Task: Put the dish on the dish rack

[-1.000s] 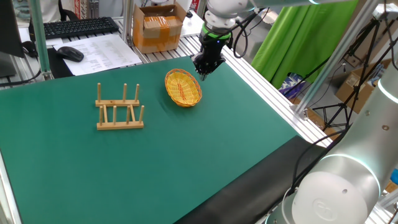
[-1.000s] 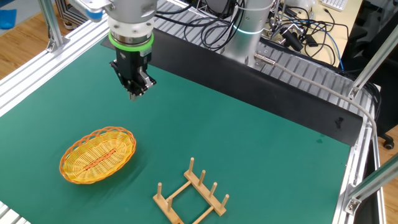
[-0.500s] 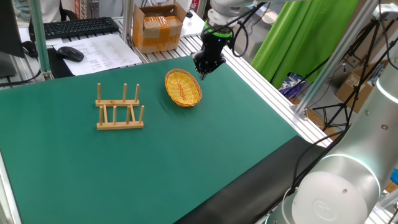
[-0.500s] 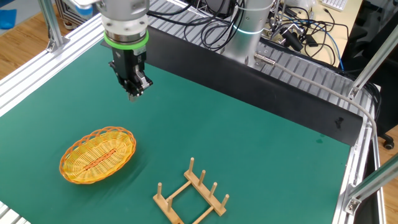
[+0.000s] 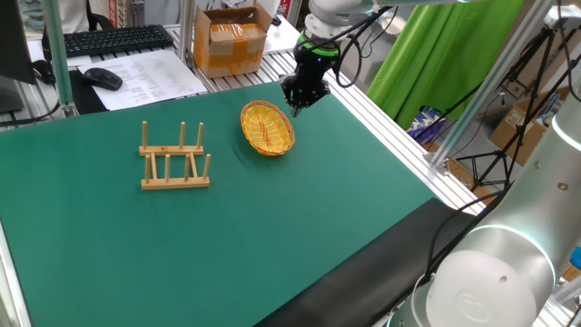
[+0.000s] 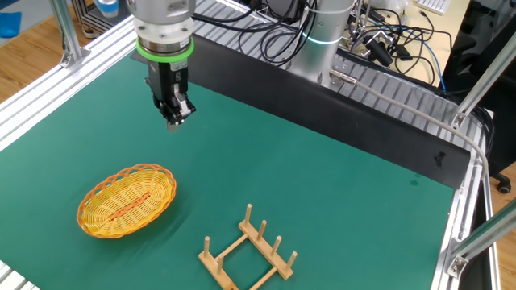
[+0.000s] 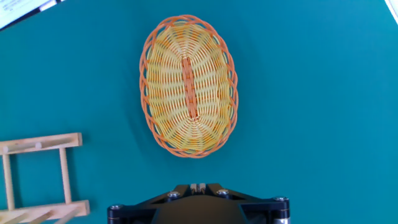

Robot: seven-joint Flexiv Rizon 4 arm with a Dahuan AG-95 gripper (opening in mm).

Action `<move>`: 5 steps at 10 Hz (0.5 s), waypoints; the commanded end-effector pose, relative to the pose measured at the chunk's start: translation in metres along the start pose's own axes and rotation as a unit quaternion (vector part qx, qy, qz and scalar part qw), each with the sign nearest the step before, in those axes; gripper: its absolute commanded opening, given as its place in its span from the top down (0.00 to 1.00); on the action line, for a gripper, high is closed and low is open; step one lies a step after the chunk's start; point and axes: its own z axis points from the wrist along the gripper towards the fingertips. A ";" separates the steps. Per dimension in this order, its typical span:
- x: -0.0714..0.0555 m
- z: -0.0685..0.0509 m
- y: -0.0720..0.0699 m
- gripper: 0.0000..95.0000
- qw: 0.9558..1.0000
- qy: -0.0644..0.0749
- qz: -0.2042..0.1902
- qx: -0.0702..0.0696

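The dish [image 5: 268,127] is a yellow-orange woven oval plate lying flat on the green mat, also seen in the other fixed view [image 6: 126,201] and in the middle of the hand view [image 7: 189,87]. The dish rack [image 5: 175,159] is light wood with upright pegs and stands apart from the dish; it also shows in the other fixed view [image 6: 248,254] and partly at the hand view's lower left edge [image 7: 37,177]. My gripper [image 5: 294,107] hovers above the mat just beside the dish [image 6: 172,123]. Its fingertips are together with nothing between them [image 7: 198,186].
A cardboard box [image 5: 231,41], a keyboard [image 5: 113,38] and a mouse [image 5: 103,78] lie beyond the mat's far edge. Aluminium rails [image 5: 399,136] border the mat. A black strip with cables [image 6: 322,89] runs along the arm-base side.
My gripper has turned a little about its axis above the mat. The dish and the rack have not moved.
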 end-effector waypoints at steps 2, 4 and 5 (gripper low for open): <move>0.002 -0.001 -0.001 1.00 1.000 -0.019 -0.015 0.003; 0.002 -0.001 -0.001 1.00 0.999 -0.024 -0.015 0.016; -0.002 -0.001 0.002 1.00 0.999 -0.028 -0.019 0.032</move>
